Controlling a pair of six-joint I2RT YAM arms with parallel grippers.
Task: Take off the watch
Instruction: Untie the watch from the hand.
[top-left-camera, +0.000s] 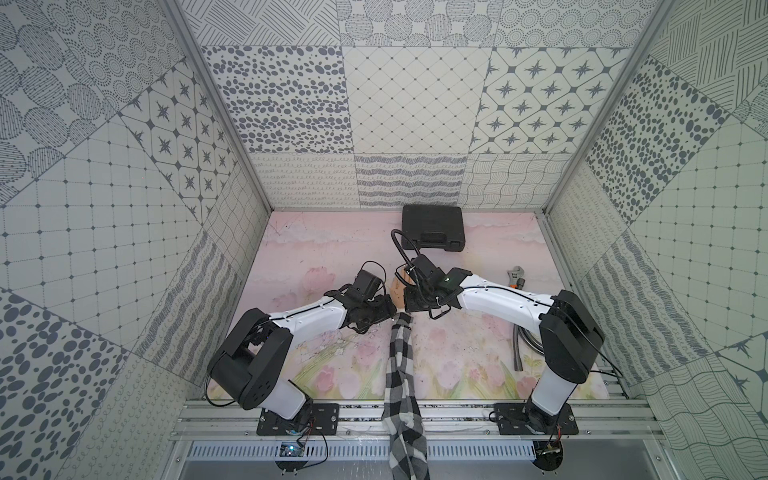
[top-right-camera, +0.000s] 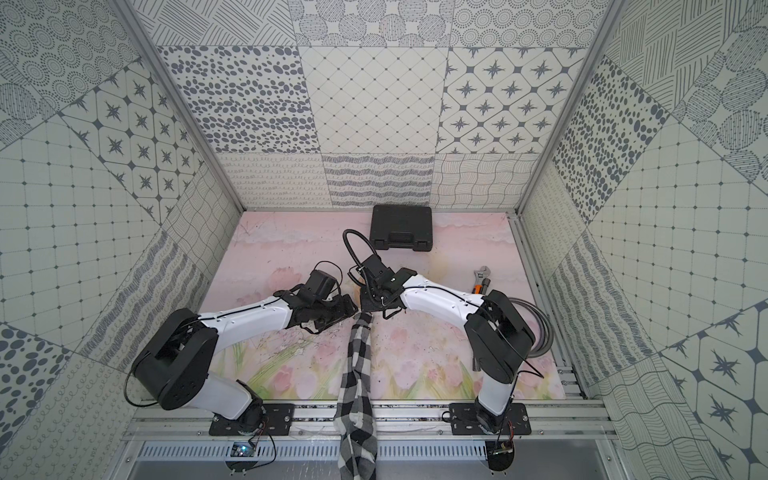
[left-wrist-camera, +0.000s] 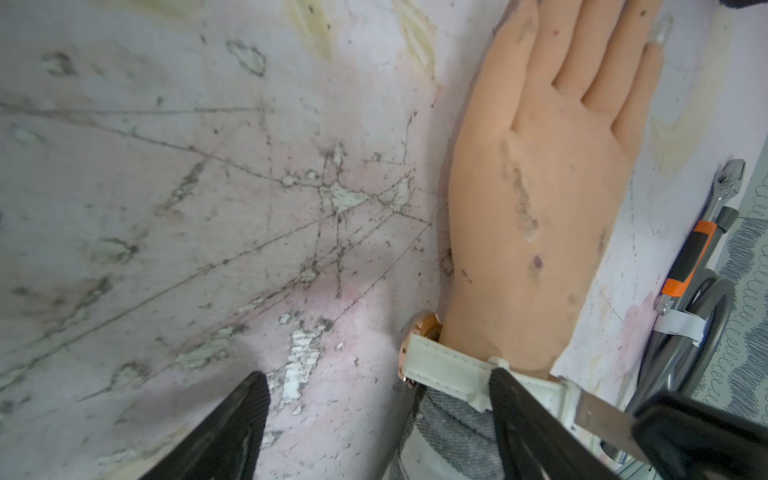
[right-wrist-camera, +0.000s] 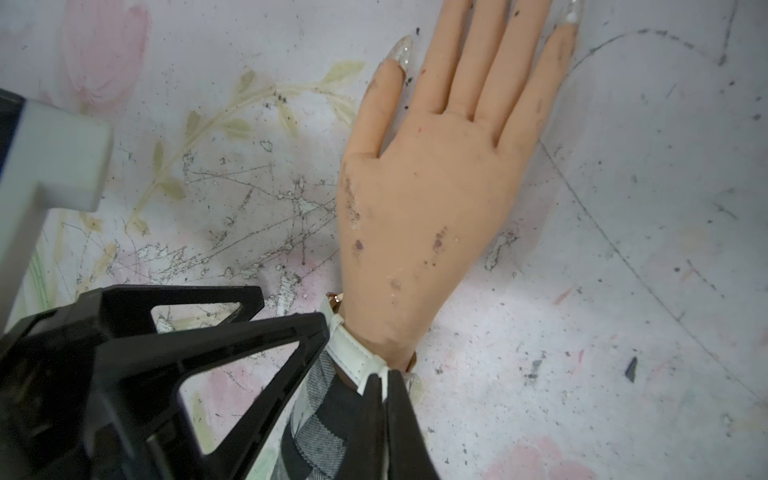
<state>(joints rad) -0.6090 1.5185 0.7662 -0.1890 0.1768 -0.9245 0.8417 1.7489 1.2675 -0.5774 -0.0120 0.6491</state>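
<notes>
The watch (right-wrist-camera: 353, 351) is strapped round the mannequin hand (right-wrist-camera: 415, 199) at its wrist, mid-table, the right gripper (right-wrist-camera: 384, 380) pinched shut on what looks like its strap tail to unfasten it, the left gripper (left-wrist-camera: 378, 376) wide open, empty, one finger bracing the strap.

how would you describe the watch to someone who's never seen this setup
Mid-table on the floral mat lies a mannequin hand with a checked sleeve. The watch wraps its wrist: a white strap and rose-gold case, set between peach skin and grey-checked cloth.
</notes>
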